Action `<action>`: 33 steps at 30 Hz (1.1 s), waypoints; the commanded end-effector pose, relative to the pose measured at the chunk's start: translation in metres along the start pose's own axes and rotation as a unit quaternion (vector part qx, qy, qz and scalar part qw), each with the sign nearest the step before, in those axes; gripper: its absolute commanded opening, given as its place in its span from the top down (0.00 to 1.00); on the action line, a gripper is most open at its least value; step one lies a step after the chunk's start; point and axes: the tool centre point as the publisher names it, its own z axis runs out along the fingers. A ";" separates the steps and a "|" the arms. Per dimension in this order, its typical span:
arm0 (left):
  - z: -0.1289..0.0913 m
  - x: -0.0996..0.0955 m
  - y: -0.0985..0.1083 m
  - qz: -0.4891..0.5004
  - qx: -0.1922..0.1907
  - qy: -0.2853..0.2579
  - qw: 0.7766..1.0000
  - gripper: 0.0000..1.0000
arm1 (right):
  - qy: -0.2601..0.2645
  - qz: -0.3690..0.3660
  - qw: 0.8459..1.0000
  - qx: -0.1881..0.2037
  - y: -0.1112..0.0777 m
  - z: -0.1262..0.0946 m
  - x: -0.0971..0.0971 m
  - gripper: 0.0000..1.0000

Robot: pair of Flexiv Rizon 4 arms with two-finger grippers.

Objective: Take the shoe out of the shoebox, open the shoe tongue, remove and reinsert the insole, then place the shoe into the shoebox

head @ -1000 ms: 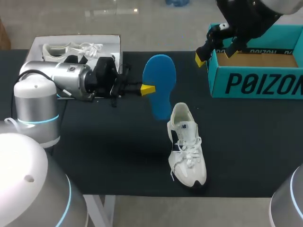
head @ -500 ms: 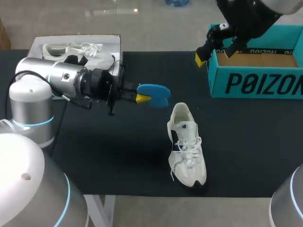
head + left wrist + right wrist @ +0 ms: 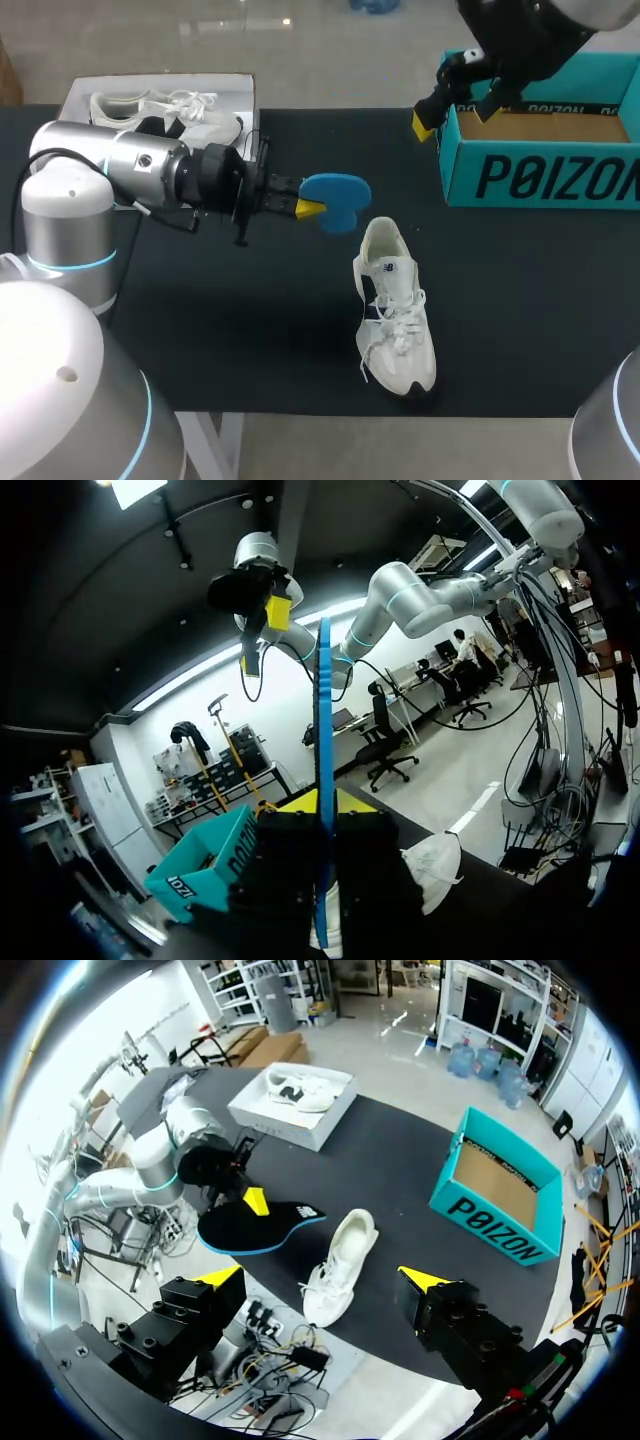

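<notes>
My left gripper [image 3: 306, 208] is shut on the side of a blue insole [image 3: 336, 196], which it holds in the air above the black table, just behind the shoe's heel. In the left wrist view the insole [image 3: 324, 730] stands edge-on between the yellow tips. The right wrist view shows its dark underside [image 3: 262, 1228]. A white laced shoe [image 3: 395, 310] lies on the table, heel toward the insole. The teal shoebox [image 3: 545, 175] stands open at the back right. My right gripper [image 3: 455, 108] hangs open high over the box's left end, holding nothing.
A white open box [image 3: 82, 95] with another white shoe sits at the back left, behind my left arm. The black mat [image 3: 250, 330] lies bare to the left of the shoe, up to the table's front edge.
My left wrist has turned, so the insole went from lying broad and flat to nearly edge-on. It then shifted slightly right toward the shoe. The right arm and the shoe have not moved.
</notes>
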 end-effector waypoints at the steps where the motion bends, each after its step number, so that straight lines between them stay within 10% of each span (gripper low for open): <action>1: 0.001 0.001 0.000 0.001 0.000 -0.001 1.000 1.00 | 0.000 0.000 1.000 0.002 0.002 0.001 0.000 0.00; 12: 0.001 0.001 0.000 0.001 0.000 -0.001 1.000 1.00 | 0.000 0.000 1.000 0.002 0.002 0.001 0.000 0.00; 22: -0.006 0.013 -0.021 0.270 0.039 0.051 0.961 1.00 | 0.000 0.000 1.000 0.002 0.002 0.001 0.000 0.00; 33: -0.002 0.020 -0.002 0.353 0.016 0.031 0.935 1.00 | 0.000 0.000 1.000 0.002 0.002 0.001 0.000 0.00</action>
